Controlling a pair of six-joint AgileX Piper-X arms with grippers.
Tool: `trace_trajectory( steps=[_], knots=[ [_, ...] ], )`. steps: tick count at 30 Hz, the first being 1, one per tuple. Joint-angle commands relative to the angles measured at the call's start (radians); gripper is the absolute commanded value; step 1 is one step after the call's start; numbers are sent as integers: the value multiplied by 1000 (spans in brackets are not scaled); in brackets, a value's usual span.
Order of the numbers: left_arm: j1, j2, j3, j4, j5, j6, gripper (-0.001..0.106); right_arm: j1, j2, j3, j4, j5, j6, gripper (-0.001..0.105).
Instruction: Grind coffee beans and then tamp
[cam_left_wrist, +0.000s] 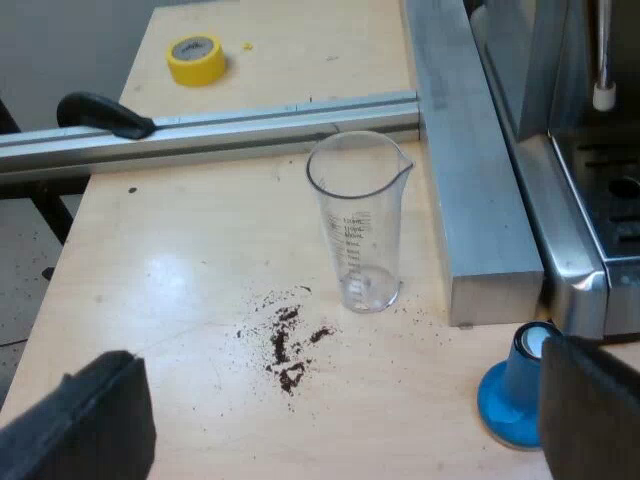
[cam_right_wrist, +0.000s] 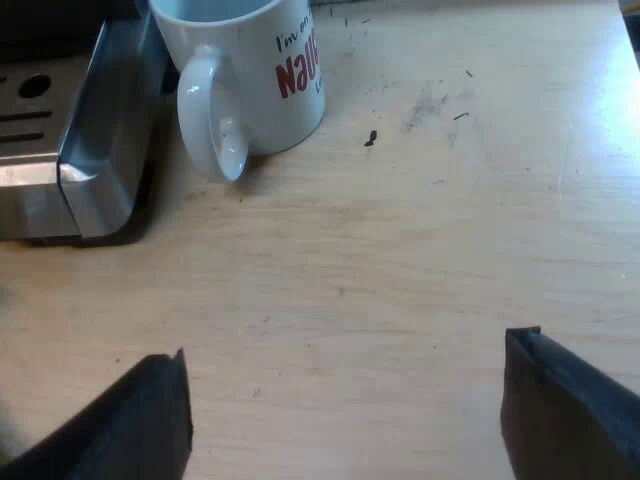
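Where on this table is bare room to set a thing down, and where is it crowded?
Widest bare wood lies between the right tool and the mug. Another free patch runs from the spilled grounds to the table edge. Crowded: around the measuring glass, the blue tamper and the machine.

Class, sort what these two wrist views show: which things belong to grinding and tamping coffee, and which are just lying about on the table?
For the job:
espresso machine
blue tamper
perhaps the empty measuring glass

Lying about:
yellow tape roll
white mug
spilled grounds
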Motion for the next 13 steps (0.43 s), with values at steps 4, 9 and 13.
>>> trace_trajectory(
  steps=[4,9,13],
  knots=[
    [0,-138,14,-48,-4,24,79,2,-46,-4,-12,2,-10,66],
    [0,-140,14,-48,-4,24,79,2,-46,-4,-12,2,-10,66],
    [0,-140,14,-48,-4,24,79,2,-46,-4,-12,2,-10,66]
  ],
)
